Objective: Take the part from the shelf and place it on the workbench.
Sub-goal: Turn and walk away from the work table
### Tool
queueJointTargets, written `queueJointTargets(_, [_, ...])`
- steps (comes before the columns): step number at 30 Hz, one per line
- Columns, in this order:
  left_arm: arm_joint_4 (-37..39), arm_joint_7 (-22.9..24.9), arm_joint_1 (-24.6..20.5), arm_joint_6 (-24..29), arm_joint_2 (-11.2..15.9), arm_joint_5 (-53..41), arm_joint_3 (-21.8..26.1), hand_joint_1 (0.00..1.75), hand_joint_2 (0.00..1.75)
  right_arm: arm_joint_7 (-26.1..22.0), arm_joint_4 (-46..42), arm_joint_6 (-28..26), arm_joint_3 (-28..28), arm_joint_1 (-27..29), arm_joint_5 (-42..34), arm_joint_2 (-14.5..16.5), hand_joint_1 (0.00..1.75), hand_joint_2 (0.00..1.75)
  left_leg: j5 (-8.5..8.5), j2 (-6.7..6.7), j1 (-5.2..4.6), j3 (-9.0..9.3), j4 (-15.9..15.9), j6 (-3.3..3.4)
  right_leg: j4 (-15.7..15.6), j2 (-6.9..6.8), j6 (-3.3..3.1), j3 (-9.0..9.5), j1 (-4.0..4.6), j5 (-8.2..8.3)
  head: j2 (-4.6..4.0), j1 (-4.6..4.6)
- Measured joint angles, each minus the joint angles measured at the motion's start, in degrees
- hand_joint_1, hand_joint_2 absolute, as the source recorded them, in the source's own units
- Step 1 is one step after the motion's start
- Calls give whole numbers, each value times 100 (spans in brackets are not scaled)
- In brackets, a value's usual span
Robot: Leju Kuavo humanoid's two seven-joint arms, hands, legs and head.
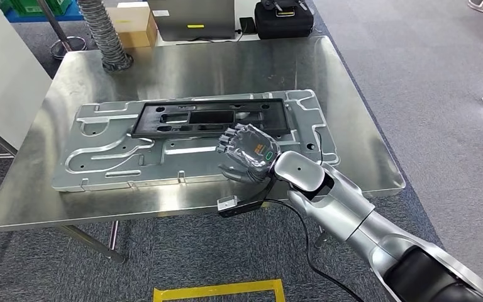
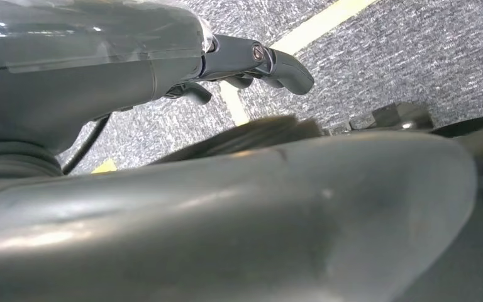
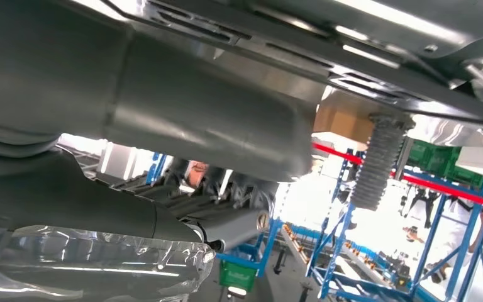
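- Closest to my head camera is the right arm [image 1: 352,220], reaching in from the lower right so the right hand [image 1: 246,153] sits over the near middle of the metal plate [image 1: 107,154].
- That hand's fingers are curled down toward the plate with nothing between them that I can see; whether they press on it I cannot tell.
- Flat on the upper half of the plate lies the black frame [image 1: 210,117], which I take to be the part. It rests square in the plate's outline, just beyond the hand and seemingly apart from it.
- Plate and frame both sit on the steel worktop [image 1: 195,69], so I judge the placing essentially done and the hand free to lift clear.
- My left hand [image 2: 251,63] hangs over grey carpet, fingers loosely bent, holding nothing.
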Motion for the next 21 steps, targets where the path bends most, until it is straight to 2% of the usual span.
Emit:
queueJointTargets(2, [1,0,-5,1,6,4,0,0,0,-1,-1,4,5,-3,0,0,175,0,234,-2,-4,422,-742,38,56,2,34,-36,12,2,0,1])
queueJointTargets(3, [1,0,-7,1,8,6,-1,0,0,-1,-2,4,6,-6,-1,0,175,0,284,-4,-8,534,-965,66,78,5,62,-58,20,10,0,1])
queueJointTargets(4, [2,1,-7,1,8,6,-1,0,0,-1,-2,4,8,-7,-1,1,175,0,284,-7,-19,565,-1050,98,89,7,95,-80,28,23,0,1])
queueJointTargets(6, [3,2,-1,1,10,6,0,0,0,-1,-2,5,14,-9,-2,2,174,0,332,-11,-28,540,-1067,169,88,10,162,-107,22,53,0,1])
queueJointTargets(7, [4,2,-1,1,10,6,1,0,0,-1,-2,5,16,-12,-2,2,162,0,362,-8,-26,531,-1084,209,119,13,195,-125,14,19,0,1])
queueJointTargets(8, [5,2,-4,1,11,6,1,0,0,-1,-2,5,16,-17,-3,2,151,0,394,-4,-18,517,-1102,249,236,16,229,-176,4,-82,0,1])
queueJointTargets(10, [8,2,-11,1,11,6,0,0,0,-1,-1,6,16,-25,-4,2,140,0,447,8,-9,468,-1118,303,808,22,288,-412,-13,-464,0,1])
queueJointTargets(11, [8,2,-10,1,11,6,-1,0,0,-1,0,7,17,-22,-4,2,147,0,469,11,-12,433,-1115,314,1214,22,309,-576,-19,-673,0,1])
queueJointTargets(12, [9,2,-7,-1,12,6,0,0,0,-1,1,9,21,-16,-4,2,158,0,490,13,-14,399,-1112,316,1549,22,321,-706,-26,-812,0,1])
queueJointTargets(13, [9,2,-4,-3,13,6,0,0,0,-1,1,11,24,-9,-4,2,163,0,511,13,-16,369,-1108,315,1713,22,324,-750,-30,-850,0,1])
queueJointTargets(14, [9,2,-2,-5,13,6,0,0,0,-1,1,14,26,-4,-4,2,168,0,529,10,-17,345,-1105,310,1643,22,315,-674,-33,-780,0,1])
queueJointTargets(15, [9,2,-1,-7,13,6,1,0,0,-1,1,16,26,-5,-4,2,165,0,543,5,-20,332,-1103,302,1337,22,295,-480,-33,-624,0,1])
queueJointTargets(17, [10,2,-2,-10,11,6,1,0,0,-1,1,19,23,-21,-5,2,79,0,570,-2,-31,317,-1099,272,489,20,221,13,-8,-323,0,1])
queueJointTargets(18, [11,2,-3,-13,11,6,1,0,0,-1,0,19,22,-31,-8,2,36,0,586,-1,-34,306,-1099,248,198,19,186,165,13,-247,0,1])
queueJointTargets(19, [15,2,-4,-16,11,6,0,0,0,1,-1,19,21,-37,-14,2,0,0,604,3,-33,293,-1100,220,49,20,156,230,35,-222,0,1])
queueJointTargets(21, [24,0,-2,-19,13,6,0,0,0,5,-2,18,21,-38,-26,1,0,0,648,9,-31,279,-1122,154,3,26,109,211,49,-192,0,1])
